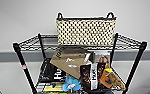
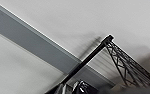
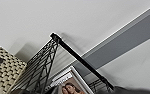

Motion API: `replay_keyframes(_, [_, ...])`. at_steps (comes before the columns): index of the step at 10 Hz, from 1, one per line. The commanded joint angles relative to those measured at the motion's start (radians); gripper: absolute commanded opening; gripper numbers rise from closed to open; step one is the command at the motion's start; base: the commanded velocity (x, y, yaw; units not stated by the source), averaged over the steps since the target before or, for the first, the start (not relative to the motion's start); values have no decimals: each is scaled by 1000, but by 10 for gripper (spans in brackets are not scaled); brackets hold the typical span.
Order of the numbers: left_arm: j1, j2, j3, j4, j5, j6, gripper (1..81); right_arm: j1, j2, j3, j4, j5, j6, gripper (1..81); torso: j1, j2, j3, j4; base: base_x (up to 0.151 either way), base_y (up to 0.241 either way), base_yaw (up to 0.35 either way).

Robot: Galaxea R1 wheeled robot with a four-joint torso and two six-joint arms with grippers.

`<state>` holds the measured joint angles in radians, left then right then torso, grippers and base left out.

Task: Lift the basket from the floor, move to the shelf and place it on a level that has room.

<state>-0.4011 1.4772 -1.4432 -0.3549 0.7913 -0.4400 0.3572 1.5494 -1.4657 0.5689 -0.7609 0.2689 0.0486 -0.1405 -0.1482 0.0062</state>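
Neither claw's fingers can be made out, so whether either one is released or clenched cannot be told. The basket (image 1: 86, 30), cream woven wicker with a dark rim and two small dark loop handles, stands upright on the top level (image 1: 33, 42) of the black wire shelf (image 1: 21, 63), set toward the back against the pale wall (image 1: 21, 15). A grey band (image 1: 6, 56) runs along that wall behind the shelf. On the tier below lie a tilted flat piece of brown cardboard (image 1: 68, 62), dark packets (image 1: 89, 76), a blue item (image 1: 71, 83) and a printed box showing faces (image 1: 102, 58). The left wrist camera looks up past a black corner post (image 2: 91, 56) and the wire side rail. The right wrist camera sees the wicker side of the basket just beside the wire rail, another corner post (image 3: 73, 55), and the printed box below.
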Motion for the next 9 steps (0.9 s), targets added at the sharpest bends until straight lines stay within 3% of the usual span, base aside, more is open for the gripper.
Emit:
replay_keyframes(1, [38, -24, 23, -9, -4, 84, 811, -68, 8, 32, -17, 1, -2, 811, 0, 0, 0, 0, 0, 0, 0])
replay_keyframes(4, [185, -26, 20, -4, -49, 112, 811, -252, 17, 13, -38, 23, -4, 811, 0, 0, 0, 0, 0, 0, 0])
replay_keyframes(7, [299, -14, 23, -4, -104, 124, 811, -424, 36, -11, -38, 83, -43, 811, 0, 0, 0, 0, 0, 0, 0])
replay_keyframes(9, [425, -4, 21, -7, -173, 155, 811, -583, 69, -31, -37, 176, -71, 811, -1, 0, 0, 0, 0, 0, 0])
